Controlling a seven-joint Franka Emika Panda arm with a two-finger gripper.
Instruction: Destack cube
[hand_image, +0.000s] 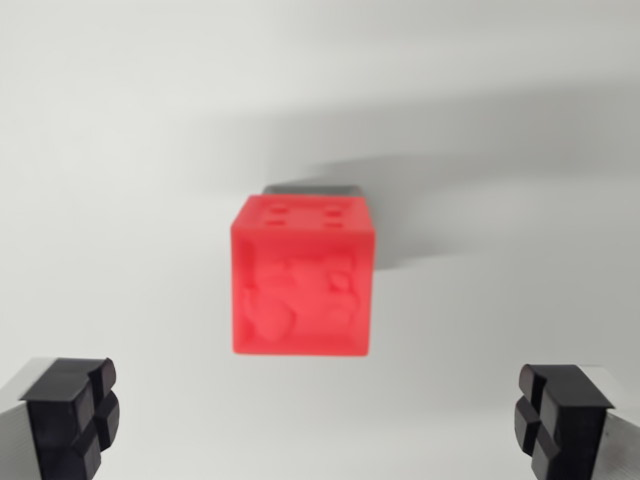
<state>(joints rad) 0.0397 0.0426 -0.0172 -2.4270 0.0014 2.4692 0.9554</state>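
view: wrist camera, looking down past the fingertips onto a plain white surface (120, 150); slightly blurred.
red cube (302, 277): centre of frame, a little left of the midline; top face with four small recesses tilted toward upper frame, embossed front face toward the camera.
under/behind cube: grey sliver (312, 188) peeking out just above the red top edge, upper centre; probably the second cube of the stack, too little showing to be sure.
shadow: soft dark band running from the cube toward the right edge, mid-height.
gripper (320, 425): spread wide, holding nothing; black pads at lower left (75, 412) and lower right (558, 415) corners, well apart from the cube on both sides.
why that pose: wide spread gives clearance to straddle the cube; cube sits between the two pads' lines, so the approach looks roughly centred, bias slightly left.
cube contact: none; pads below it in frame, clear gap all round.
task stage: judged pre-grasp, alignment/approach; stack apparently still intact, red block not yet lifted.
next move needs: descent until pads flank the red cube's side faces only, then closing; grip height matters so the lower block stays put.
risk: off-centre closing could nudge or twist the red cube and drag the grey one along.
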